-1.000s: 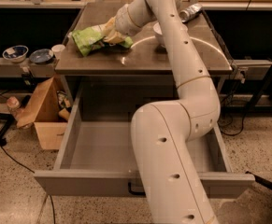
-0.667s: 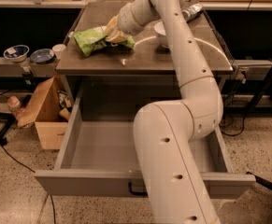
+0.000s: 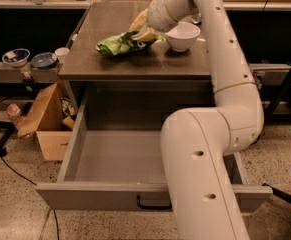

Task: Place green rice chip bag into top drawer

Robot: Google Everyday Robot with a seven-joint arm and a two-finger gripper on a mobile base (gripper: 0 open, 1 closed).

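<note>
The green rice chip bag (image 3: 119, 43) is crumpled and lies low over the brown tabletop (image 3: 135, 66), left of a white bowl (image 3: 183, 35). My gripper (image 3: 144, 30) reaches in from the right and is shut on the bag's right end. I cannot tell if the bag is clear of the surface. The top drawer (image 3: 110, 195) stands pulled wide open below the table, its grey inside bare, with a dark handle (image 3: 152, 204) at the centre of its front. My white arm (image 3: 205, 159) covers the drawer's right part.
An open cardboard box (image 3: 44, 120) sits on the floor left of the drawer, with a bottle (image 3: 13, 113) beside it. Two dark bowls (image 3: 16, 57) and a cup (image 3: 61, 53) stand on a low shelf at left. Black stand legs cross the floor at both sides.
The gripper and the bag have shifted right along the tabletop toward the white bowl. The bowl, half hidden by the arm before, now shows fully.
</note>
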